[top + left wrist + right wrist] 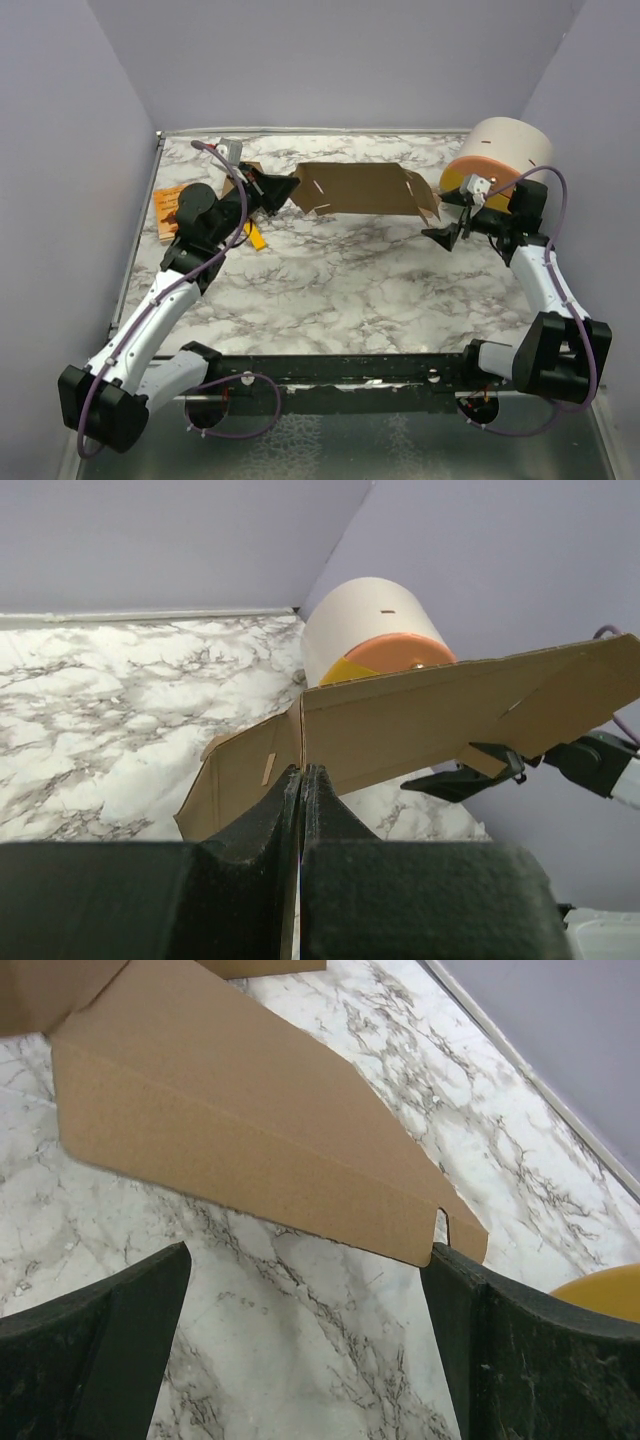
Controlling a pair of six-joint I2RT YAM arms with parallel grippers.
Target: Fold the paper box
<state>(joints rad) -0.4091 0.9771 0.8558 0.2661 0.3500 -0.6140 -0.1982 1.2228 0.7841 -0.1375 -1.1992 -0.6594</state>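
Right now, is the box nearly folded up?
Not yet, it looks barely started. Done: the paper box is picked up, pinched at one end by the shut left gripper. In hand: the open right gripper waits at the other end, gripping nothing. Left: the sheet is mostly flat with no walls standing, so nearly all the folding remains.

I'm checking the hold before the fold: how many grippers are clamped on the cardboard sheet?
1. The left gripper, jaws shut on the left end of the paper box. The right gripper is at its right end with jaws open, clamping nothing. Neither is hidden.
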